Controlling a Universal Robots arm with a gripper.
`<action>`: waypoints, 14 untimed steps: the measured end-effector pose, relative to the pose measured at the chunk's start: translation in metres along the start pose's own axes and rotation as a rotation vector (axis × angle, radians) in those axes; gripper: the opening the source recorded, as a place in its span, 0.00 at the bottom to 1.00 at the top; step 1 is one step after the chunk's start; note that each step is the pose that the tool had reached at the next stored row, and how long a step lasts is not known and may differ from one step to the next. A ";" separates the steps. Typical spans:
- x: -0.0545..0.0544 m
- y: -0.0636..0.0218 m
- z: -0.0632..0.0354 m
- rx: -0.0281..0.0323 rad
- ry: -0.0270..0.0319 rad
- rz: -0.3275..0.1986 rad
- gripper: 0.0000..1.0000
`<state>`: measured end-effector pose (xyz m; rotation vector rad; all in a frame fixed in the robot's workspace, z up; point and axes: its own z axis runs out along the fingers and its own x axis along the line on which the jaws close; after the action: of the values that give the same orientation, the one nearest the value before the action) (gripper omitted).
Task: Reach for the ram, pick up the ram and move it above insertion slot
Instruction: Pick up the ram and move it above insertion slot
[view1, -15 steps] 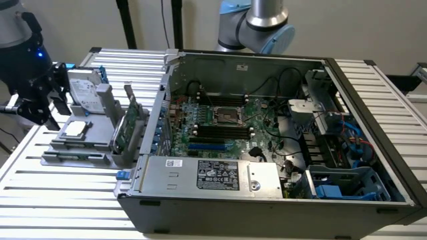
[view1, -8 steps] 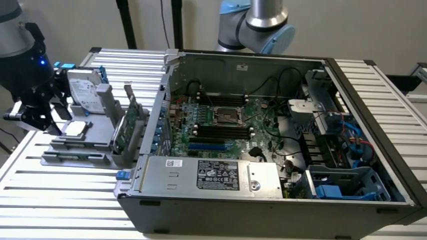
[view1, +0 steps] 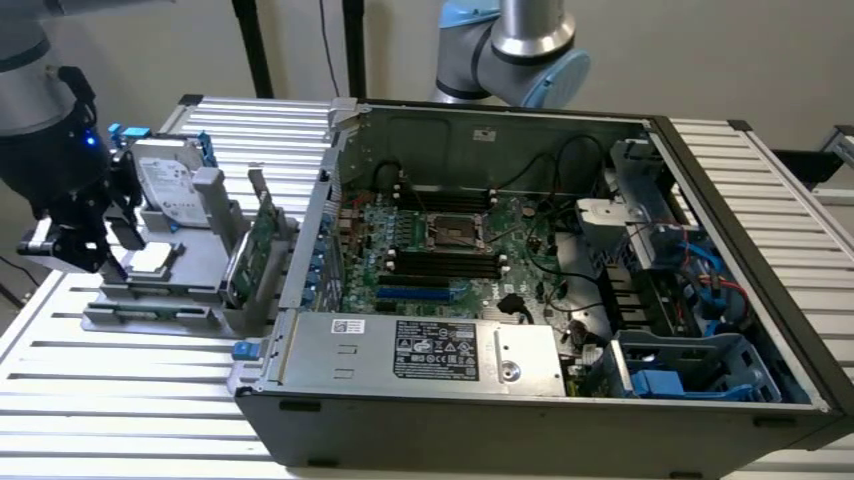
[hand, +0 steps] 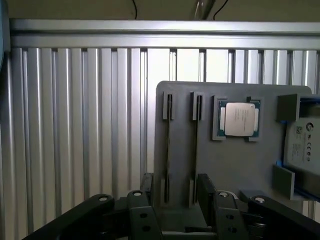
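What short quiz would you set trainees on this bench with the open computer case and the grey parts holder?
1. True or false: the computer case lies open, its motherboard showing.
2. The pincer is at the exterior view's: A left, B right, C middle.
3. Fill in: on the grey holder, the processor chip lies beside the silver ___.
Key: 1 true; 2 A; 3 hard drive.
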<state>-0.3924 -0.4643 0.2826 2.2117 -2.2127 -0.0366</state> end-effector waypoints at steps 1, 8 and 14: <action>0.000 0.0001 0.0018 0.0000 0.0000 -0.001 0.48; 0.000 0.0036 0.0146 -0.0003 0.0007 -0.022 0.48; 0.000 0.0052 0.0256 0.0002 0.0008 -0.031 0.48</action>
<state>-0.3983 -0.4646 0.2571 2.2462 -2.1776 -0.0358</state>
